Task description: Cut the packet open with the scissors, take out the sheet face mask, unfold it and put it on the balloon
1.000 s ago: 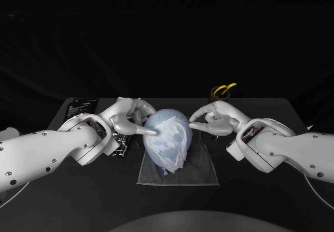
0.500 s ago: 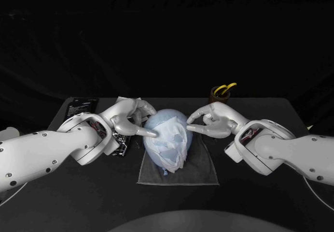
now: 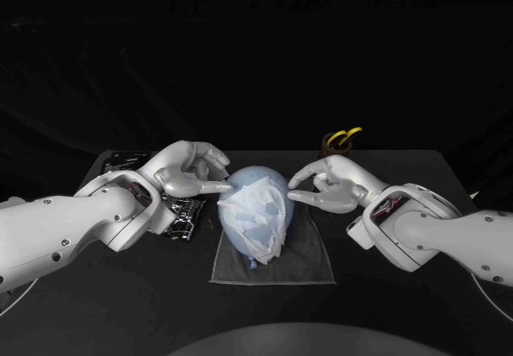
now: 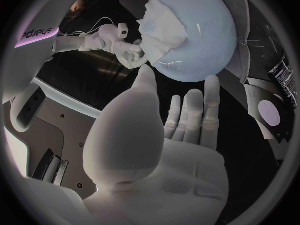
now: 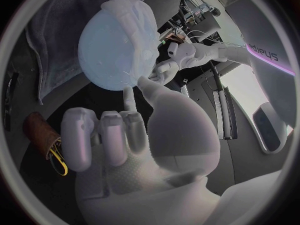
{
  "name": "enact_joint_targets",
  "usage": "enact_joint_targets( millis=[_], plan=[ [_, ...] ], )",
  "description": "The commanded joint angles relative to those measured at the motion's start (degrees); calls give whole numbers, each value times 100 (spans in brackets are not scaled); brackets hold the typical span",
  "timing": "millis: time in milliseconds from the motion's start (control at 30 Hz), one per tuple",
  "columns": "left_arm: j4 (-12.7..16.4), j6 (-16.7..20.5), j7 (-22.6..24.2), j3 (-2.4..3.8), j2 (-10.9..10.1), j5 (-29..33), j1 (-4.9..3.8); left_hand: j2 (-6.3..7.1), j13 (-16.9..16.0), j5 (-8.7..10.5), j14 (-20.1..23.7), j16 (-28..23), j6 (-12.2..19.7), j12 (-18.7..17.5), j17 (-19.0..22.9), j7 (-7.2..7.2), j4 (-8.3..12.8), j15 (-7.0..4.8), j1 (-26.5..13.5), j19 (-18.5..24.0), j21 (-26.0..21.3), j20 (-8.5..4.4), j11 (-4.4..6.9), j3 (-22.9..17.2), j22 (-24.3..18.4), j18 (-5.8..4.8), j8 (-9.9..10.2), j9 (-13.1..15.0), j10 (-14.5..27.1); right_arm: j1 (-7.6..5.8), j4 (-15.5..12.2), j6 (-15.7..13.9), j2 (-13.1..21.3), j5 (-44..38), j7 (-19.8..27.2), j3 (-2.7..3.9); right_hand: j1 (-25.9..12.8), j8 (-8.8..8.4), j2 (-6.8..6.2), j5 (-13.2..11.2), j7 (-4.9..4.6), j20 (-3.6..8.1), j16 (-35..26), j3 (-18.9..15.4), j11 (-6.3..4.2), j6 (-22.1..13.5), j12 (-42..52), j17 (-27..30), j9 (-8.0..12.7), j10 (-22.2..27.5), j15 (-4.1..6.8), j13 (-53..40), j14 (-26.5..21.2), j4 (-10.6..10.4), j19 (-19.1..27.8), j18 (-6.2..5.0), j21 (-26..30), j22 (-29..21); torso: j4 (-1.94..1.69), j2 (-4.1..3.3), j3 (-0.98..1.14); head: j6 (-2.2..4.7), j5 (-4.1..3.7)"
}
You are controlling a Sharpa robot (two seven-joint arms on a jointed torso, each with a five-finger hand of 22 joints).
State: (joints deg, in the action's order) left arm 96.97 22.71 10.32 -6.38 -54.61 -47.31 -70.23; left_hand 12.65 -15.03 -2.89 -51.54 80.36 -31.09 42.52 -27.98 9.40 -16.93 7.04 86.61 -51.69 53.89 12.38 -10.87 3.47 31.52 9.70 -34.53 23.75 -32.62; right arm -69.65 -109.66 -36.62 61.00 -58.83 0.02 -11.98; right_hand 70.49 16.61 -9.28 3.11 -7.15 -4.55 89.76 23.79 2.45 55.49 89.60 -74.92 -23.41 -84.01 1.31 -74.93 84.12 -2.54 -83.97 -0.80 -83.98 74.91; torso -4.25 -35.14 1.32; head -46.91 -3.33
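The pale blue balloon [image 3: 254,194] lies on a grey cloth [image 3: 280,261] at mid-table. The white sheet mask [image 3: 256,222] is draped, wrinkled, over its near part. My left hand [image 3: 190,172] is just left of the balloon with fingers spread and nothing in it; in the left wrist view its fingertips [image 4: 187,102] stop short of the balloon [image 4: 200,40] and mask [image 4: 159,35]. My right hand [image 3: 326,184] is at the balloon's right side, one fingertip at its surface. In the right wrist view this hand [image 5: 131,145] holds nothing below the balloon [image 5: 109,50].
Yellow-handled scissors [image 3: 343,138] stand in a brown holder [image 3: 338,150] at the back right. A cut dark packet [image 3: 181,216] lies left of the cloth, and another black packet [image 3: 125,163] lies at the back left corner.
My left hand has moved slightly to the left, still close to the balloon. My right hand has edged slightly closer to the balloon.
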Motion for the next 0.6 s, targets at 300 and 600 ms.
enact_joint_targets(
  millis=[300,600],
  plan=[
    [165,-570,18,29,-214,290,-2,-387,-692,16,-1554,686,-601,1712,-1848,119,40,-340,76,-271,425,-325,375,-67,189,101,-1198,283,-621,19,47,-81,-155,-842,-490,3,1,0,-95,-20,13,-23,24,-86,5,63,40,-1508,9,-599,-5,-1507,588,-5,-365,-54,3,1331,-7,-12,-9,4,-51],
    [222,-809,-59,29,-259,-54,-1,-504,-960,15,-2345,812,-996,2356,-2982,-172,49,-600,218,-785,930,-560,660,22,802,2,-1895,584,-1072,52,82,-150,-293,-1124,-650,3,-16,-19,-128,-22,7,-20,24,-125,8,44,40,-1508,20,-599,-4,-1507,588,-10,-357,-58,25,1324,-10,-12,-8,1,-31]
  ],
)
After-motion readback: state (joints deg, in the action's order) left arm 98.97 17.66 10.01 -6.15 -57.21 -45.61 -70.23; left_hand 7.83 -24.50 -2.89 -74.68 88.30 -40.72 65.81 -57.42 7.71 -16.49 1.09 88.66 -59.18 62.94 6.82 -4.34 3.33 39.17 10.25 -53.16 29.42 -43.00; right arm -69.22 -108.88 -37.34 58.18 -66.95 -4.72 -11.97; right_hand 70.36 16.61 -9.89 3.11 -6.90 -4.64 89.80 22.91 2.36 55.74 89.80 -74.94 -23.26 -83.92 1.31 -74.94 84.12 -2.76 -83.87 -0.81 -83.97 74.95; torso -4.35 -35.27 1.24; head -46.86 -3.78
